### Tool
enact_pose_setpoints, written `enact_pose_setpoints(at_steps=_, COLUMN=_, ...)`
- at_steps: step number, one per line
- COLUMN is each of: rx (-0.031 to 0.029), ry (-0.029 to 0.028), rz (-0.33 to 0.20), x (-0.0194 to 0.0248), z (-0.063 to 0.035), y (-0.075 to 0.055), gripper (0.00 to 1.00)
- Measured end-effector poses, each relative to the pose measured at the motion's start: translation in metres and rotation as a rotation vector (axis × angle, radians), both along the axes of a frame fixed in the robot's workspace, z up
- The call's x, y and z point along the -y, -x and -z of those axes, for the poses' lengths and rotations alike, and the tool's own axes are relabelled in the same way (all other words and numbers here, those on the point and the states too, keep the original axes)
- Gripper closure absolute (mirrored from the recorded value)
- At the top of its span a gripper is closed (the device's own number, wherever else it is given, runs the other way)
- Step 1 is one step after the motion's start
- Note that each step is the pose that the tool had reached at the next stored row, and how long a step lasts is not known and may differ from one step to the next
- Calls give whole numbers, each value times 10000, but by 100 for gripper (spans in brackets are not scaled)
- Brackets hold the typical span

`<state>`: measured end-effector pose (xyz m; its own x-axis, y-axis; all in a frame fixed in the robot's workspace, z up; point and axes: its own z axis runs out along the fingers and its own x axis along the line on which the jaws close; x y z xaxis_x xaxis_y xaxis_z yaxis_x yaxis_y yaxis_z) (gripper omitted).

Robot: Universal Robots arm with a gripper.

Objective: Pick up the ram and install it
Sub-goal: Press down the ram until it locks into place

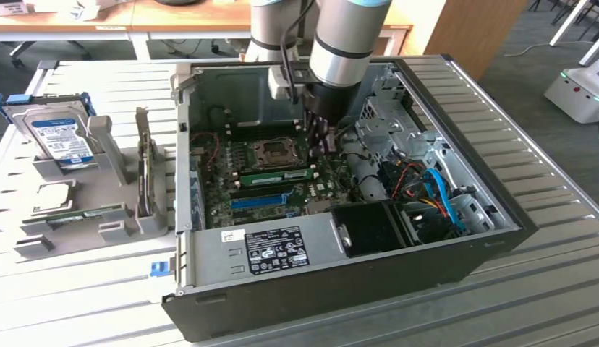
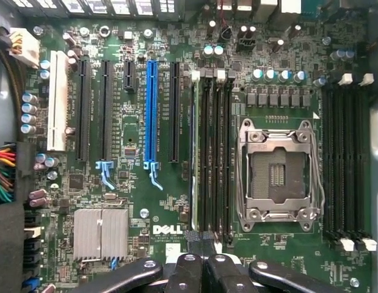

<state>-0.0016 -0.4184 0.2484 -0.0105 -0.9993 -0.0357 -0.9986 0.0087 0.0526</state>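
The ram point(image 1: 280, 176) is a thin green stick standing in a black memory slot on the motherboard, between the CPU socket point(image 1: 275, 150) and the blue slot point(image 1: 259, 200). In the wrist view the ram point(image 2: 204, 152) appears edge-on among the black slots beside the CPU socket point(image 2: 277, 174). My gripper point(image 1: 324, 141) reaches down into the open computer case point(image 1: 357, 285), over the ram's end towards the exterior view's right. Its black fingers point(image 2: 187, 268) are pressed together, so the gripper point(image 2: 201, 244) is shut with nothing visible between them. Whether the tips touch the ram I cannot tell.
A grey holder point(image 1: 106, 231) at the exterior view's left carries a silver hard drive point(image 1: 58, 137), an upright card point(image 1: 143, 163) and a small green board point(image 1: 77, 215). Inside the case, blue and orange cables point(image 1: 440, 195) and a black fan shroud point(image 1: 372, 228) crowd the near right.
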Motion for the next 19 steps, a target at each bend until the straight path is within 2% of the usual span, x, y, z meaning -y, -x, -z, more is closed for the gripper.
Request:
enact_pose_setpoints(at_steps=7, rx=0, ry=10, rz=0, x=0, z=88, y=0, gripper=89)
enact_pose_setpoints(at_steps=19, rx=-1, ry=15, rz=1, x=0, z=96, y=-19, gripper=89)
